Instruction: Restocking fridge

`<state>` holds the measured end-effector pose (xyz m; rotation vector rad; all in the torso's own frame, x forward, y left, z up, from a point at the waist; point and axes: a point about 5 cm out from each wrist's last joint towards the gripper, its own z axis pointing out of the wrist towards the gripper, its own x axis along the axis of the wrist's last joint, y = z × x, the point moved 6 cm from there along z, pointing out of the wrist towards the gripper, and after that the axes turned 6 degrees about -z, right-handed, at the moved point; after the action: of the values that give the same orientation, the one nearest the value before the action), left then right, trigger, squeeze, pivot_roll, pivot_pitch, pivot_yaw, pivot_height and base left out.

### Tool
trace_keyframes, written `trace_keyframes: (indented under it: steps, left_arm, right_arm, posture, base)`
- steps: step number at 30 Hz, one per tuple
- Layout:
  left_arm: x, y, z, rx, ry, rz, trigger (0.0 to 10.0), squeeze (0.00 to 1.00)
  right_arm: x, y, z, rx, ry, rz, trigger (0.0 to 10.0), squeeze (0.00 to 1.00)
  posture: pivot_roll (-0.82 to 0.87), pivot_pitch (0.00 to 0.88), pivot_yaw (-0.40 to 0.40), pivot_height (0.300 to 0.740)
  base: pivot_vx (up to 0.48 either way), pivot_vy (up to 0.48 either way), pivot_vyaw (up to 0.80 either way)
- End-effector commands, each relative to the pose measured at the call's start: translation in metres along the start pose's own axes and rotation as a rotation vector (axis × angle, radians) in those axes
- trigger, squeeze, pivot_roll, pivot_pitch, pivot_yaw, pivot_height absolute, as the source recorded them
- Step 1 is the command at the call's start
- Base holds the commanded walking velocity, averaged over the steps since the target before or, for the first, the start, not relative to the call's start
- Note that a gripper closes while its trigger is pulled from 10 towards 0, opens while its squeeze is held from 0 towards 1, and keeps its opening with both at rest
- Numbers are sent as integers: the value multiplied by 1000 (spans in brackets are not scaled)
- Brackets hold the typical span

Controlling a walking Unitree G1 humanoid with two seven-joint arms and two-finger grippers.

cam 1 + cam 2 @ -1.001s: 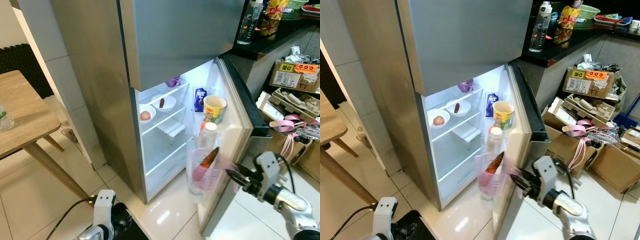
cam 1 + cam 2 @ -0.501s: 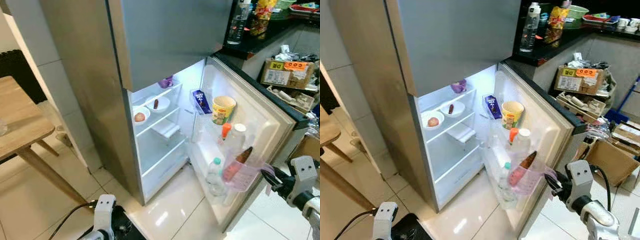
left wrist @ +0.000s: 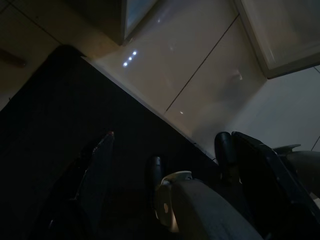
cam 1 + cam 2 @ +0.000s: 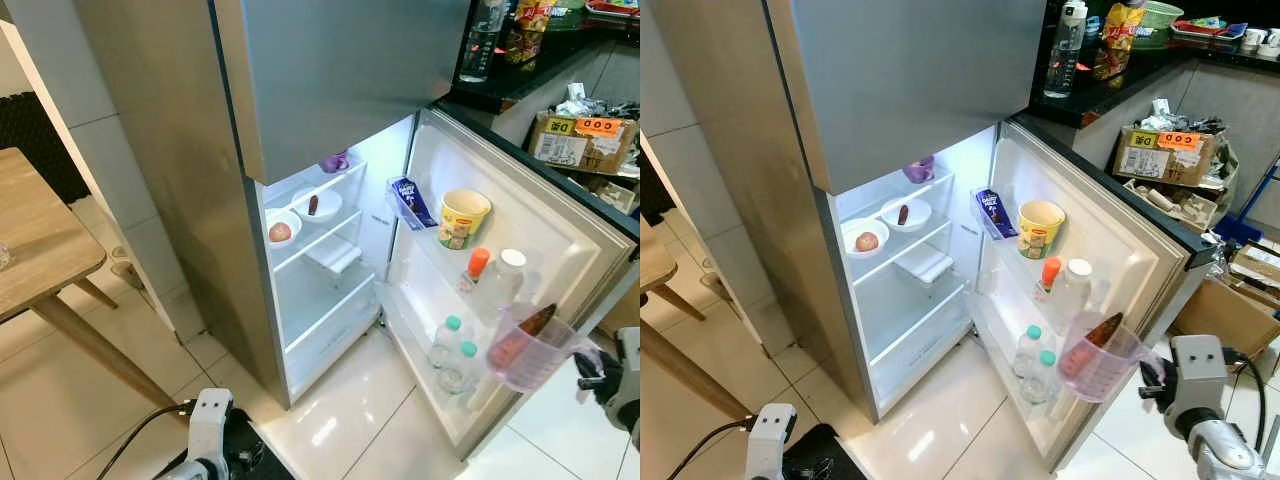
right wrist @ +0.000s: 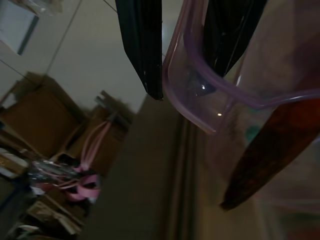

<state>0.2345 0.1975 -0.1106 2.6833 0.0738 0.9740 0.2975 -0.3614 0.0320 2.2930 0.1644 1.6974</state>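
Item: translucent pink plastic jug (image 4: pixel 1098 358) holding a dark reddish vegetable, pinched at its handle by the right gripper (image 5: pixel 182 75), beside the door's bottle rack.
Change: silver fridge door (image 4: pixel 1110 255) swung fully open; shelves reachable.
Left gripper (image 3: pixel 160 165) idle, apparently spread.

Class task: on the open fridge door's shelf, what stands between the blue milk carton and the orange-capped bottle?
The yellow cup stands between the blue milk carton and the orange-capped bottle, seen in both eye views.
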Motion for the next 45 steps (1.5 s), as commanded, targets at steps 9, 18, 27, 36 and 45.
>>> trace_keyframes:
  steps: [9,18,27,36,45]
  left_arm:
    - [-7,3,1,-4,-19,-9,10000,0]
    - [-7,5,1,-8,-18,-5,10000,0]
    - [-11,5,1,-10,-28,2,10000,0]
    - [-12,6,1,-11,-33,10,10000,0]
    - [-13,8,1,-17,-36,19,10000,0]
  right_arm:
    - [24,45,0,-216,57,-34,10000,0]
    - [46,31,10,-135,144,-14,10000,0]
    - [63,-32,8,226,305,48,10000,0]
    - [82,-54,9,337,384,27,10000,0]
    - [106,-15,20,116,406,-42,10000,0]
  posture:
    - [-66,0,-23,740]
    - [-64,0,-26,740]
    - [-60,0,-26,740]
    - [-54,0,-28,740]
    - [-51,0,-29,740]
  base:
    - [0,0,0]
    - [0,0,0]
    - [0,0,0]
    - [0,0,0]
    - [0,0,0]
